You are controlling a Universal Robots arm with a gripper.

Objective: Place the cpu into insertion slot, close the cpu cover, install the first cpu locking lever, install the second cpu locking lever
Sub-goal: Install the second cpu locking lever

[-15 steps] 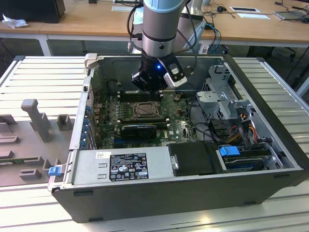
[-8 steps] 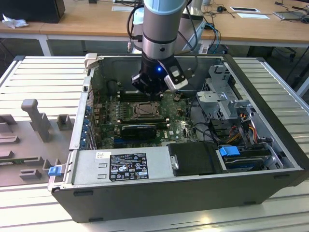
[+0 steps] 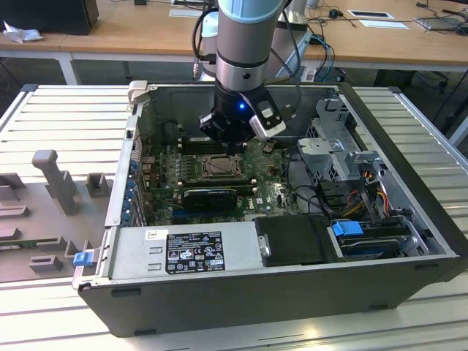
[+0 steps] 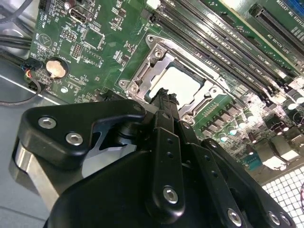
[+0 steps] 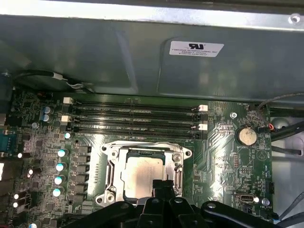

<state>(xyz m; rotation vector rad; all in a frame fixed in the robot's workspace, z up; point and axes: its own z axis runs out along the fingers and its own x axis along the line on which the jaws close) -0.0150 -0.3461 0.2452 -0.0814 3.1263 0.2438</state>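
My gripper (image 4: 164,95) hangs low inside the open case (image 3: 409,241), its black fingers (image 5: 161,190) drawn together to a narrow tip with nothing between them that I can see. In both wrist views that tip sits right at the edge of the slot (image 5: 145,173), over the rim of the cover (image 4: 142,71); I cannot tell if it is actually touching the metal.

The cpu (image 5: 140,175) lies flat in the slot, pale and square, showing through the cover's window. The cover (image 5: 111,161) looks to be down over it, its silver frame surrounding the chip on the sides I can see. The levers I cannot make out clearly.

Just beside the slot run the long black memory slots (image 5: 135,118), parallel to one of its edges. A round coin battery (image 5: 247,136) sits on the green board (image 5: 223,156) well apart from the socket, near some loose black cables (image 4: 14,42).

In the exterior view the arm (image 3: 245,44) comes down from above over the board's middle, a blue light glowing on the wrist. The power supply (image 3: 190,252) lies along the case's near edge, and a grey metal drive cage (image 3: 340,142) is at the exterior view's right
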